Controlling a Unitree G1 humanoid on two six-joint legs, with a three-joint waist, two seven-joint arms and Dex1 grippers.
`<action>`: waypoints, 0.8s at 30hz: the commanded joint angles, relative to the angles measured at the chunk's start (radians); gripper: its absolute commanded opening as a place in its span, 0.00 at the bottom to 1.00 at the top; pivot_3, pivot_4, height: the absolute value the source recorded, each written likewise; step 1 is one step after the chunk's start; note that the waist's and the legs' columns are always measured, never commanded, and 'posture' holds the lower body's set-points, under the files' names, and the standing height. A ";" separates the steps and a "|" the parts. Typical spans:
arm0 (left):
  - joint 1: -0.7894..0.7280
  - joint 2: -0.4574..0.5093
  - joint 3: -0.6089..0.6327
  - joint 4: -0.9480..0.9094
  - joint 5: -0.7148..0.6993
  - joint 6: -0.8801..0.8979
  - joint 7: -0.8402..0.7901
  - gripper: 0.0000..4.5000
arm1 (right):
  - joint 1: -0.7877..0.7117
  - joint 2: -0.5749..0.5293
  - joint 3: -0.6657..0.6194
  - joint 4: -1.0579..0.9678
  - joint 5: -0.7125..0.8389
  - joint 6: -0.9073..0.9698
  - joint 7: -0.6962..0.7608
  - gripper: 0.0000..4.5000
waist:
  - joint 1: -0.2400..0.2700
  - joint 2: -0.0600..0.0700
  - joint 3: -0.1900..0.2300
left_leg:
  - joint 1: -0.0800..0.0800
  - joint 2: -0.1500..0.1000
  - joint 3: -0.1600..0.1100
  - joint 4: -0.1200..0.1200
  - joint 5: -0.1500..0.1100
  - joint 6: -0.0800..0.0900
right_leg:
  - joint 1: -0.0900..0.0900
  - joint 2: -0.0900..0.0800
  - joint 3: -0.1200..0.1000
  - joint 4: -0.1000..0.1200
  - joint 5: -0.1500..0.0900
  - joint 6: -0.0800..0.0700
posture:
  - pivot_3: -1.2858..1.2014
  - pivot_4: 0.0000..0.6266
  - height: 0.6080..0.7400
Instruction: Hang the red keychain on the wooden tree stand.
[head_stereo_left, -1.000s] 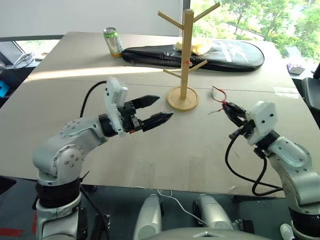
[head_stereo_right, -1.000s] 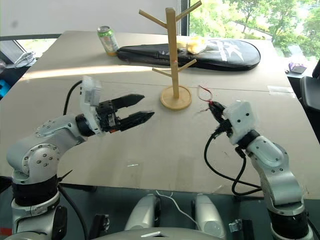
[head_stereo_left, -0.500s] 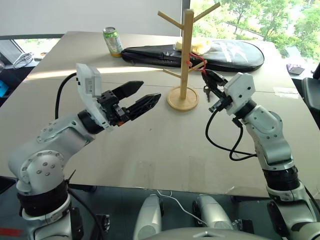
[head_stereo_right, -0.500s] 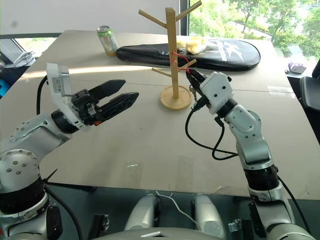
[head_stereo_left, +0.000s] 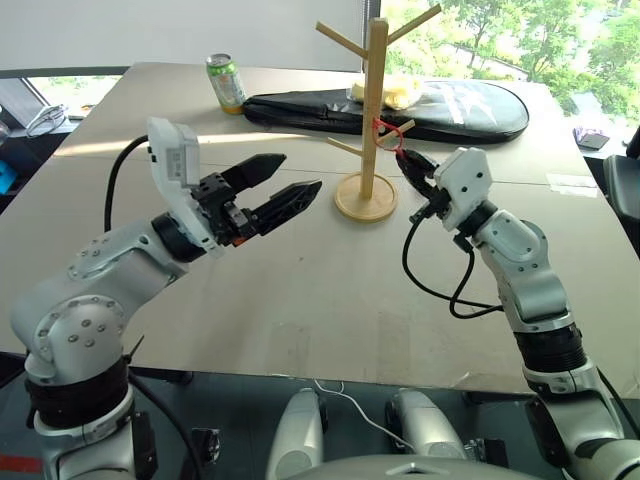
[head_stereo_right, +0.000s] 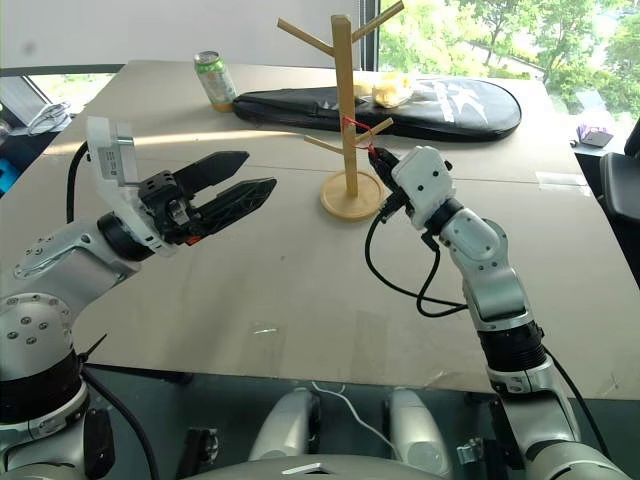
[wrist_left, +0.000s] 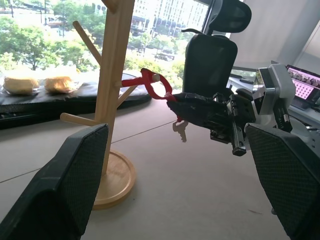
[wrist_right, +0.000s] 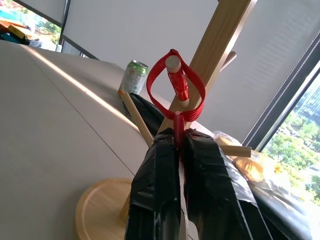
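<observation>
Bright window daylight; sharp focus

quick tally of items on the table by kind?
red keychain: 1
wooden tree stand: 1
soda can: 1
black racket bag: 1
yellow buns: 2
Total: 6

Right claw (head_stereo_left: 403, 159), clamped on red keychain (wrist_right: 176, 89), up off low spot over tabletop at right, now at wooden tree stand (head_stereo_left: 369, 120) beside lower right peg. Keychain loop, a second ago dangling well clear of stand, now around tip of short red-wrapped peg facing robot. Small key (wrist_left: 180, 131) hanging beneath claw in left wrist view. Left claw (head_stereo_left: 288, 183) raised slightly and swung outward, fingers apart, wrist camera housing tipped further up.
</observation>
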 joint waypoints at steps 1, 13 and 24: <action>-0.021 0.019 -0.005 0.001 0.003 -0.029 -0.015 1.00 | -0.029 -0.001 -0.021 -0.024 0.031 0.039 0.010 0.01 | 0.000 0.000 0.000 | 0.000 0.000 0.000 0.000 0.000 0.000 | 0.000 0.000 0.000 0.000 0.000 0.000 | 0.52 0.24 1.00; -0.038 0.156 -0.035 0.091 0.089 -0.026 -0.112 1.00 | -0.007 -0.127 -0.067 -0.091 0.160 0.189 0.165 0.99 | 0.000 0.000 0.000 | 0.000 0.000 0.000 0.000 0.000 0.000 | 0.000 0.000 0.000 0.000 0.000 0.000 | 0.52 0.24 1.00; -0.152 0.468 -0.136 0.453 0.365 -0.171 -0.576 1.00 | -0.149 -0.521 -0.252 -0.155 0.551 0.641 0.460 0.99 | -0.003 0.002 0.009 | 0.000 0.000 0.002 -0.002 0.000 0.000 | -0.002 0.000 0.001 -0.001 -0.001 -0.001 | 0.52 0.24 1.00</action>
